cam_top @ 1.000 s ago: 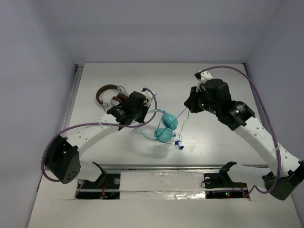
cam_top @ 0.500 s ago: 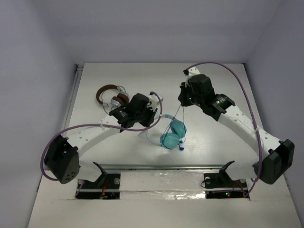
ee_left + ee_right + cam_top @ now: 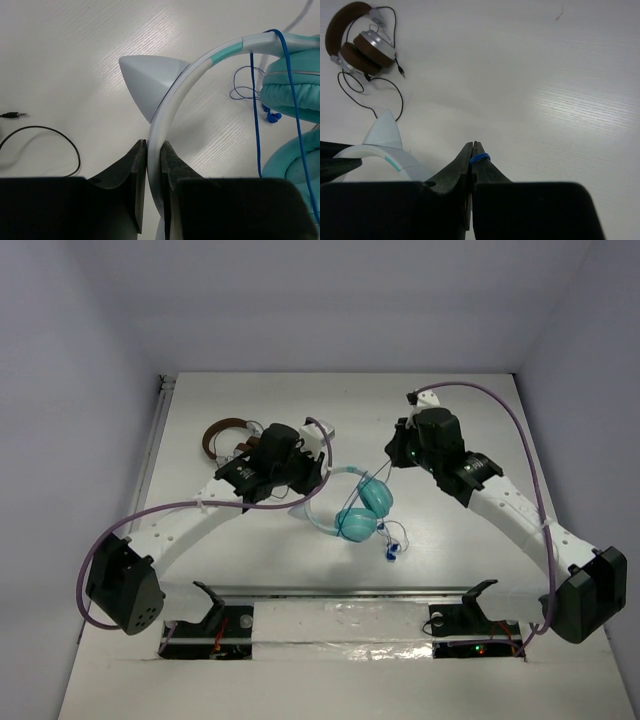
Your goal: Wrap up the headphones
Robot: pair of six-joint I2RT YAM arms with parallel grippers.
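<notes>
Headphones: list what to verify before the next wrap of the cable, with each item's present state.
1. Left gripper clamps the white headband: ok.
2. Right gripper pinches the blue cable: ok.
3. Cable crosses over the headband by the ear cups: ok.
4. Loose cable end taken up: not ok, it lies on the table.
5. Brown headphones lie apart from the ear cups: ok.
6. Cable free of snags under the cups: cannot tell.

place: robot lab booth | cues: white table (image 3: 300, 405), plain grey walls (image 3: 340, 300)
</notes>
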